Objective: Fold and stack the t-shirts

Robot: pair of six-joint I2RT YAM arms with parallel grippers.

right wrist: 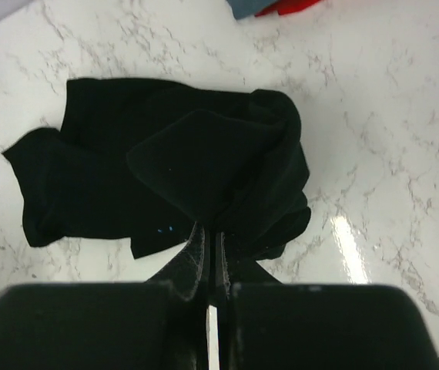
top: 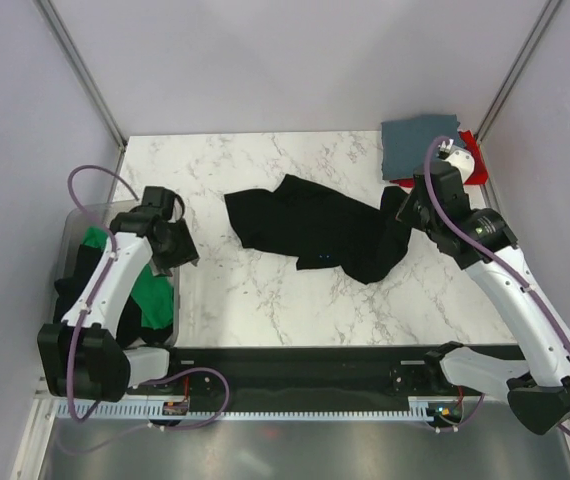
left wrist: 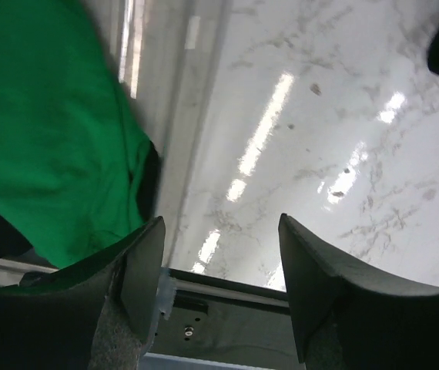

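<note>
Because the right gripper (right wrist: 210, 254) has its jaws pressed flat together with a gather of black cloth drawn up between them, it grips the black t-shirt (right wrist: 165, 177) at one edge. The rest of the garment spreads away ahead of the fingertips, crumpled and doubled over itself on the bench (top: 265, 300). A small blue print (right wrist: 164, 229) shows just ahead and to one side of the pinch.

The shirt is soft, light and limp, so it will likely sag and trail from any single hold rather than keep a shape. It should not slip much from closed pads, and nothing about it is fragile. My judgement is that a second hold on a far corner or shoulder seam, well apart from the present pinch, would be needed to pull it flat.

Further out beyond this gripper, a folded grey-blue t-shirt (top: 420, 145) lies on a red t-shirt (top: 473, 160) at the bench corner.

The left gripper (left wrist: 219, 262) stands with its fingers well apart and nothing between them, touching no cloth. Just beside it, on its outer side, the green t-shirt (left wrist: 42, 116) sits heaped in the clear bin (left wrist: 181, 116), whose wall passes beneath the fingers.
</note>
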